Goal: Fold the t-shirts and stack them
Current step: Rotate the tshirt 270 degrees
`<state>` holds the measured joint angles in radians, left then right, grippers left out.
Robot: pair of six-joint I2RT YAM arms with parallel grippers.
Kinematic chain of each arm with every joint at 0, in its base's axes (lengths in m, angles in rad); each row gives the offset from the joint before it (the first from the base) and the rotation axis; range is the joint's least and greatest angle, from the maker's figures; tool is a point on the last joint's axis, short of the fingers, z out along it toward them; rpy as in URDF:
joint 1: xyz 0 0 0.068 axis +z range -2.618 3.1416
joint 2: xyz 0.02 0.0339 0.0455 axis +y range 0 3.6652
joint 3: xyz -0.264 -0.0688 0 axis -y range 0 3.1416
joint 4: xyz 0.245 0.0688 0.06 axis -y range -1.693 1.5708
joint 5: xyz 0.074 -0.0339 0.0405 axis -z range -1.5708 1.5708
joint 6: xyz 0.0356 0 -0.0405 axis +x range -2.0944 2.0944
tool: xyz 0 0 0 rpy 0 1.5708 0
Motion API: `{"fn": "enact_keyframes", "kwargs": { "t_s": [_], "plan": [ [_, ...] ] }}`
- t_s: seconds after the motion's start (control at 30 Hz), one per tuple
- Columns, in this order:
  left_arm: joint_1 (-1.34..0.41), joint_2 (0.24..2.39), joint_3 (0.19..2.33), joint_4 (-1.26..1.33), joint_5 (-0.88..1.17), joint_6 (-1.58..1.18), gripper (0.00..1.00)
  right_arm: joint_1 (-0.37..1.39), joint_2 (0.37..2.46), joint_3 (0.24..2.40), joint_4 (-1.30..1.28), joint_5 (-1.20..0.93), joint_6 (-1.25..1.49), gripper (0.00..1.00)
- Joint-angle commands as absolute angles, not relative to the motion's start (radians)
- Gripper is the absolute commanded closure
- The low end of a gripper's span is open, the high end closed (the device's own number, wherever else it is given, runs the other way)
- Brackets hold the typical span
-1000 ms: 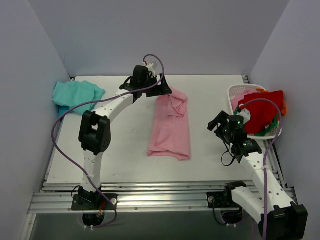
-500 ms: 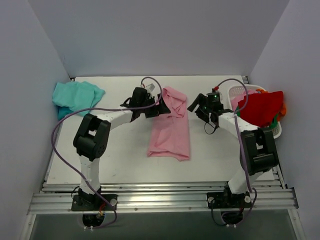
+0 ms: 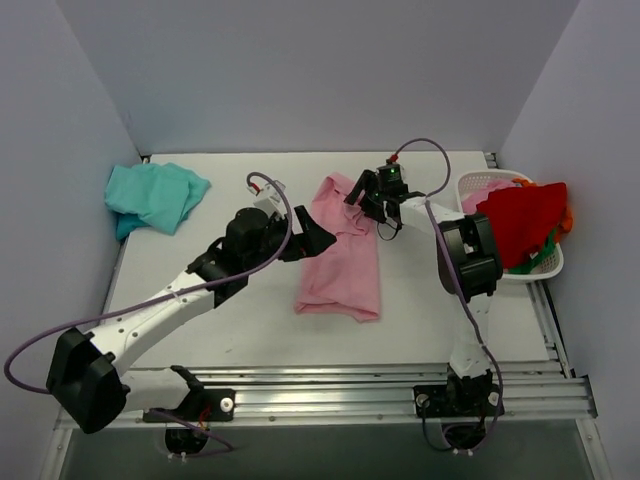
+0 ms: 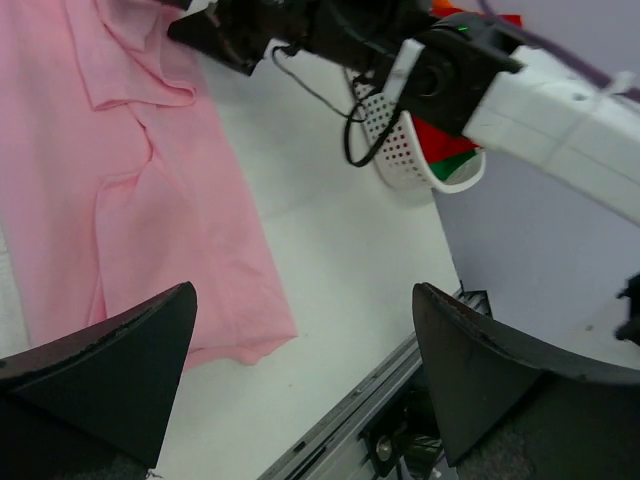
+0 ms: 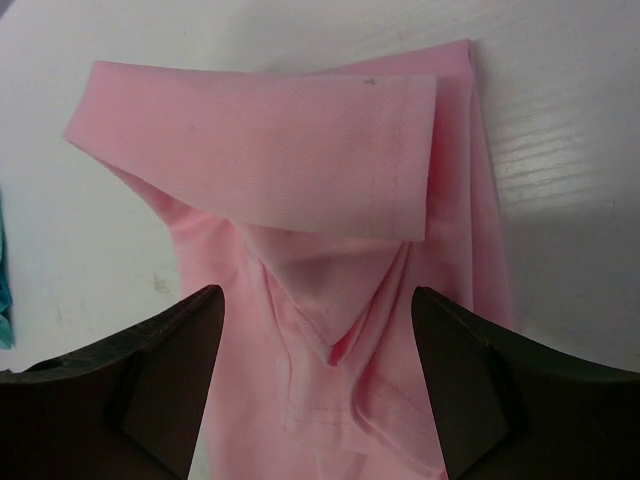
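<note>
1. The room (image 3: 300, 80): I see three plain pale lavender walls closing in the work area at the left, back and right.
2. One white table (image 3: 250, 330), with metal rails along its near edge.
3. Two arms. The left reaches in from the near left, and the right stretches out to the table's far middle.
4. Two t-shirts. The pink t-shirt (image 3: 340, 265) lies mid-table as a long strip, with a flap folded over at its far end. The teal t-shirt (image 3: 150, 195) sits bunched in the far left corner, well apart from the pink one.
5. One white basket (image 3: 468, 183) at the right edge, with a red garment (image 3: 520, 215) heaped on top and bits of green and orange beneath it.
6. Two grippers.
   - The left gripper (image 3: 315, 238) is at the pink shirt's left edge, jaws spread wide with nothing between them.
   - The right gripper (image 5: 315, 300) is over the folded flap, jaws also wide and gripping nothing.
</note>
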<state>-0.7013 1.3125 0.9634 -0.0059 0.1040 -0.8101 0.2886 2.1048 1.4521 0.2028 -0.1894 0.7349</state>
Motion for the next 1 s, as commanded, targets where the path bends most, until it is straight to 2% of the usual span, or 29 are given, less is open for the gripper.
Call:
{"fn": "enact_keyframes", "kwargs": {
  "t_s": [0.0, 0.23, 0.43, 0.57, 0.77, 0.97],
  "plan": [
    [-0.732, 1.246, 0.98, -0.11, 0.034, -0.844, 0.02, 0.302, 2.135, 1.502, 0.179, -0.193, 0.741, 0.29],
    [-0.905, 1.288, 0.893, -0.029, 0.009, -0.985, 0.01, 0.296, 2.207, 1.563, 0.157, -0.186, 0.721, 0.29],
    [-1.044, 1.269, 0.815, 0.041, -0.142, -1.118, 0.01, 0.279, 2.252, 1.612, 0.132, -0.192, 0.71, 0.29],
    [-1.072, 1.264, 0.792, 0.038, -0.187, -1.14, 0.01, 0.268, 2.252, 1.585, 0.137, -0.206, 0.713, 0.29],
    [-1.081, 1.311, 0.761, 0.08, -0.204, -1.172, 0.01, 0.259, 2.189, 1.508, 0.153, -0.204, 0.718, 0.3],
    [-1.098, 1.353, 0.663, 0.208, -0.314, -1.267, 0.01, 0.253, 1.975, 1.35, 0.15, -0.158, 0.718, 0.29]
  ]
}}
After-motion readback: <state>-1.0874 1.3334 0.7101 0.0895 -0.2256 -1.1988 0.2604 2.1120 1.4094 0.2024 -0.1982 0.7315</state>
